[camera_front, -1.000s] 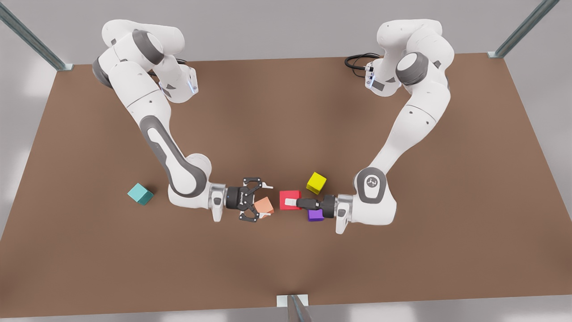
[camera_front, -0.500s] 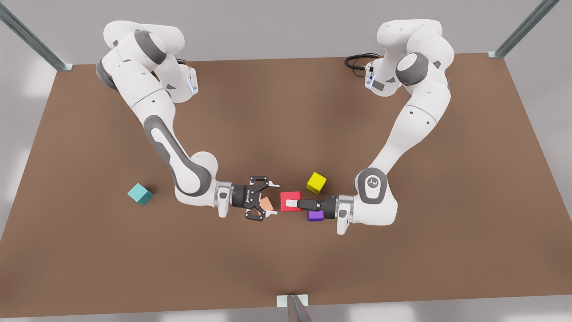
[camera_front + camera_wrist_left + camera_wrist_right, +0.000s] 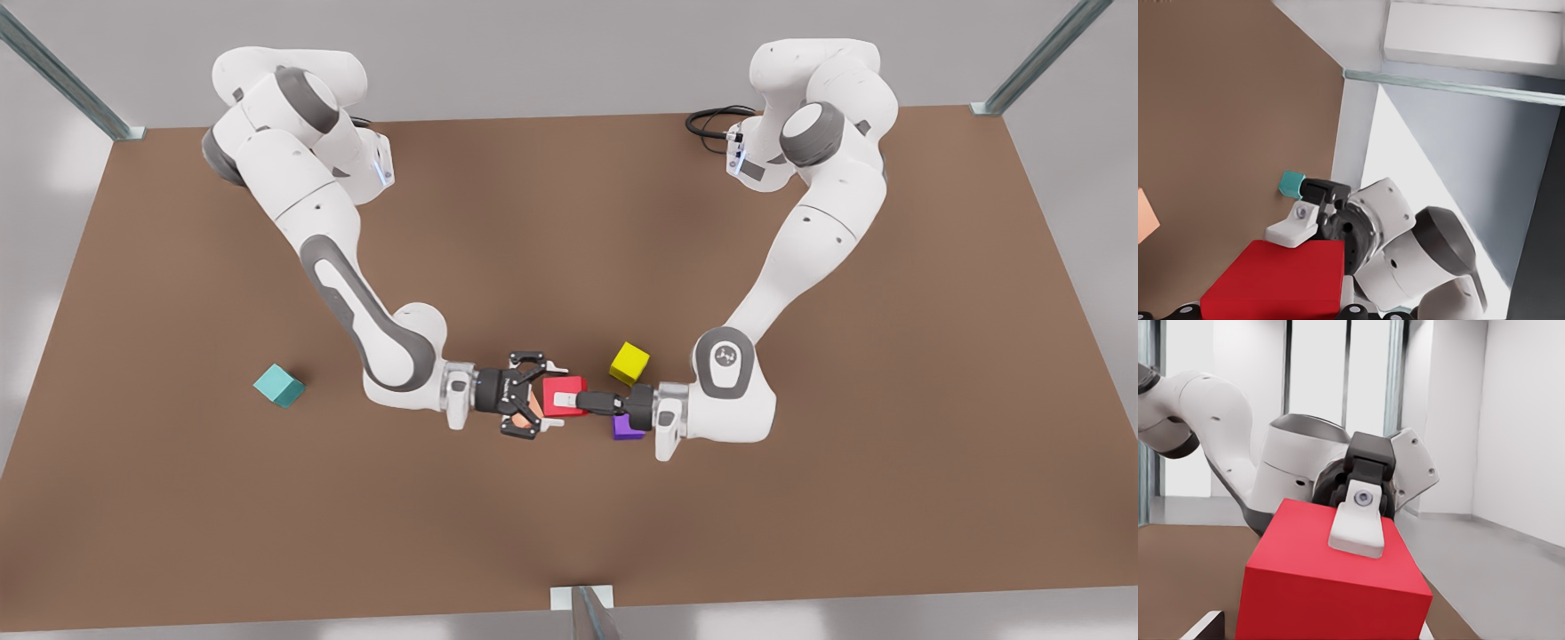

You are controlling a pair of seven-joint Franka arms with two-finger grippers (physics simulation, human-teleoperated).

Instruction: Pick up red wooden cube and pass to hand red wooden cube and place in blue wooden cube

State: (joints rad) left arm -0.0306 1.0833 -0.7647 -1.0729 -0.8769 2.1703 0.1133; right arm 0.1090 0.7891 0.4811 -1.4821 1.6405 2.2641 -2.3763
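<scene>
front view: left gripper (image 3: 562,402) pinches the red wooden cube (image 3: 569,388) mid-table, right gripper (image 3: 552,396) spread wide around it, blue wooden cube (image 3: 279,386) well apart. left wrist: blue cube sits behind. right wrist: maybe not touching

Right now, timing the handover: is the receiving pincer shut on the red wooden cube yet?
Open. The right pincer straddles the bright red wooden cube, fingers spread wider than it; the left pincer grips it.
</scene>
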